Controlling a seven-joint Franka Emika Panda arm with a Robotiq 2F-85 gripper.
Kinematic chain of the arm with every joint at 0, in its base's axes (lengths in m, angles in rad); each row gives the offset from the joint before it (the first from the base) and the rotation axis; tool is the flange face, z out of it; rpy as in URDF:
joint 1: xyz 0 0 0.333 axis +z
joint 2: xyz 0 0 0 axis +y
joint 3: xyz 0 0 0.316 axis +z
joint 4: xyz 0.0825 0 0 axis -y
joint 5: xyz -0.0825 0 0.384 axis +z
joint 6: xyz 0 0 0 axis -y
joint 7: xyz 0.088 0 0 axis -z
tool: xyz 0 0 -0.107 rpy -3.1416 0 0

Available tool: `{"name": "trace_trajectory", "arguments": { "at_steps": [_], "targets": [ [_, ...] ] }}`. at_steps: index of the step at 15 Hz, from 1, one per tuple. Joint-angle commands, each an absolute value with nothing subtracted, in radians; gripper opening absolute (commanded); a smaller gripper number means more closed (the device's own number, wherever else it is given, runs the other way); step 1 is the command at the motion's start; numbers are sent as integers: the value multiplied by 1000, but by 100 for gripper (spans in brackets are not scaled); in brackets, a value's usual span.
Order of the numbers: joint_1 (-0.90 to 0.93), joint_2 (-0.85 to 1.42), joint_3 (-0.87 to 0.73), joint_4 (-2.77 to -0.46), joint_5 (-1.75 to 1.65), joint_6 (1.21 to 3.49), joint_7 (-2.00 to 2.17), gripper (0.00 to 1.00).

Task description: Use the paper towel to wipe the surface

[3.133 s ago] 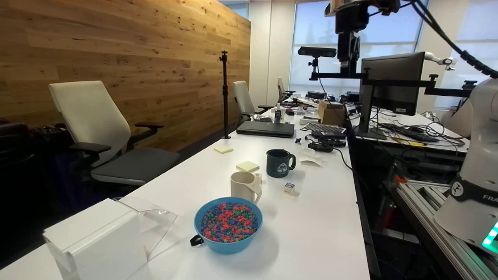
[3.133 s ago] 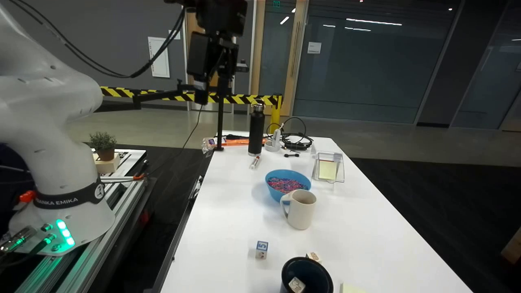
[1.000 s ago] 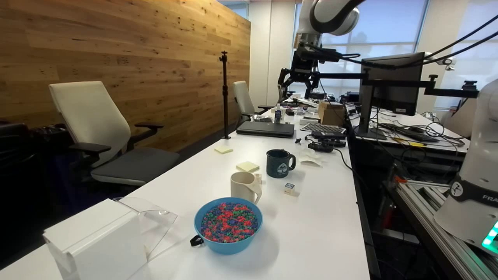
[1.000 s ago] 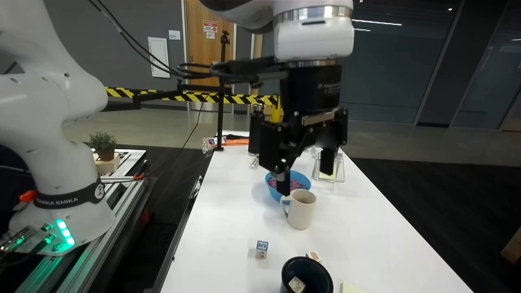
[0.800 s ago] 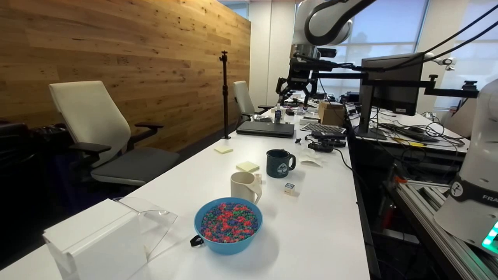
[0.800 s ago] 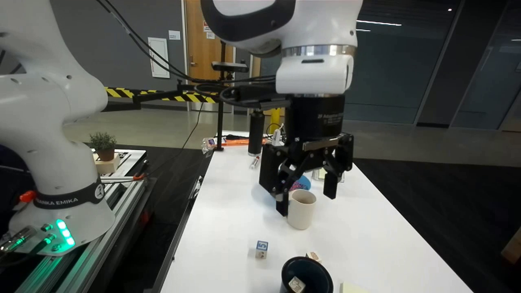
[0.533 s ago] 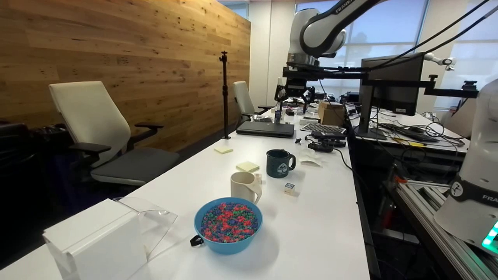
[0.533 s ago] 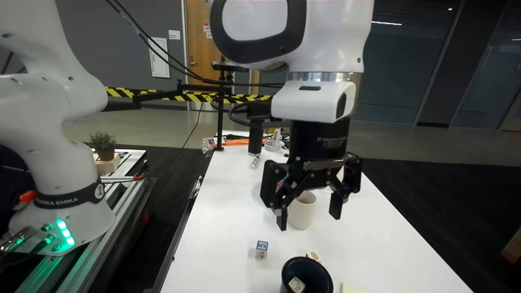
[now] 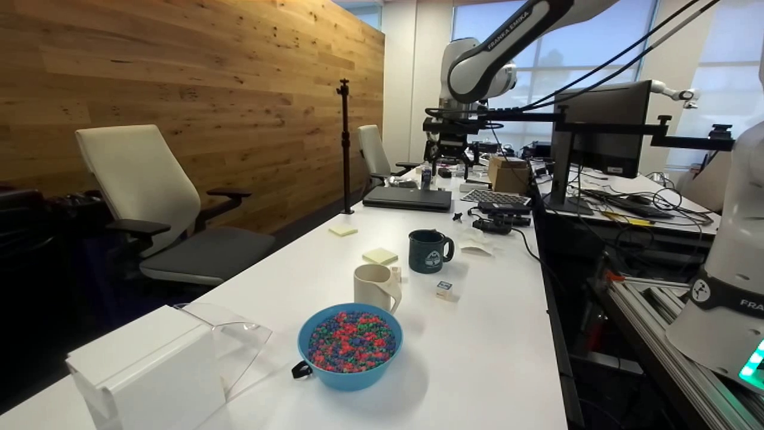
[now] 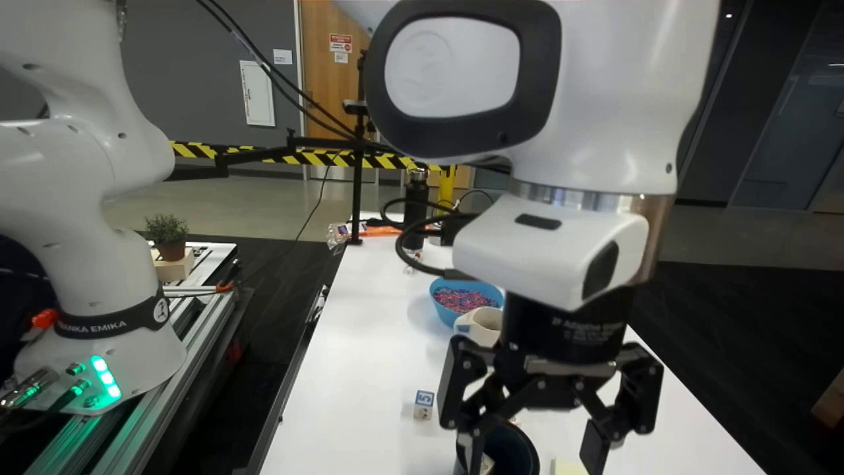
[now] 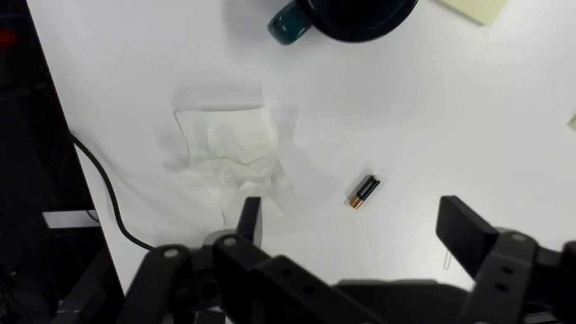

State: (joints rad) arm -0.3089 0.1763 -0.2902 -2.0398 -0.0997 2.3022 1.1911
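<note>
On the smooth white table (image 11: 418,130) stand a glossy, round dark mug (image 9: 426,253), a slim cylindrical battery (image 11: 365,192) and, near it, the towel (image 11: 240,141) — thin, white, creased, square-cornered at one end. The gripper (image 11: 353,222) hangs above — spread wide.

Tons of white here: plain white tabletop (image 9: 495,358), and the paper towel (image 11: 243,139) is white too, with a slightly creamy tint. The bowl (image 9: 352,381) is bright blue, its beads (image 9: 352,340) a red, blue and green speckle. The dark teal mug (image 9: 421,255) has a white print, while the cream mug (image 9: 369,289) is plain. Block (image 10: 424,409): off-white with blue. Battery (image 11: 364,192): black and copper. Sticky notes (image 9: 380,255): pale yellow. Wood wall (image 9: 227,101): brown, darker knots. Barrier (image 10: 316,158): black-and-yellow stripes. Arm (image 10: 620,99): mostly white, dark grey accents, green lights (image 10: 105,377).
</note>
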Motion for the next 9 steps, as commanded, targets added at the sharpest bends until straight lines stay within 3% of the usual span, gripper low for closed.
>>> {"name": "trace_trajectory", "arguments": {
  "at_steps": [1, 9],
  "targets": [
    [-310, 307, -331, -1926, -67, 2281, 1221, 100],
    [-288, 367, -345, -1892, -30, 2292, 1236, 100]
  ]
}}
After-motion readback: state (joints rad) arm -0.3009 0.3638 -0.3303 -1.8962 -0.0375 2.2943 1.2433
